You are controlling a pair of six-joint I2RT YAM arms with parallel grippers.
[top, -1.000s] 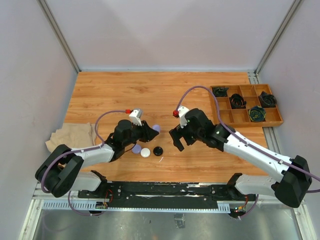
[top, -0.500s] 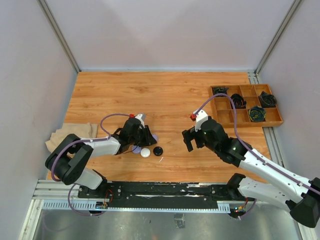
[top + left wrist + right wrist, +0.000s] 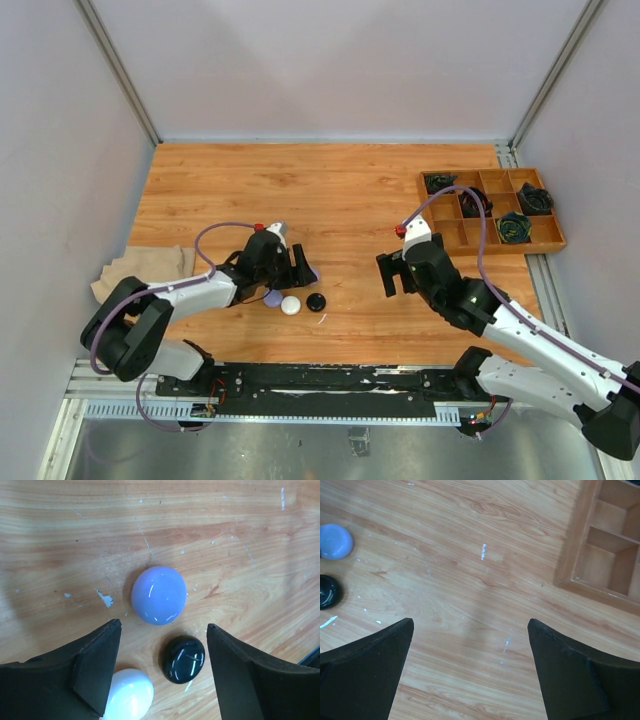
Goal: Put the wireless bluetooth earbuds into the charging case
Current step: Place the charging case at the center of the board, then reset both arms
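Left gripper: fingers spread, holding nothing, low over the table.
- Lavender piece, glossy and rounded, on the wood just ahead of the fingertips, not touched.
- Black piece, smaller, in the gap between the fingers, nearer the right one.
- White piece partly under the left finger; contact cannot be told.
- Second lavender piece beside the white one, half under the arm.
- Cannot tell earbud from charging case; all look closed.

Right gripper: fingers wide apart, empty, over bare wood, well apart from the pieces to its left.
- Wooden divider tray ahead and to its right.
- Top view: four coiled dark cables, each in its own compartment.
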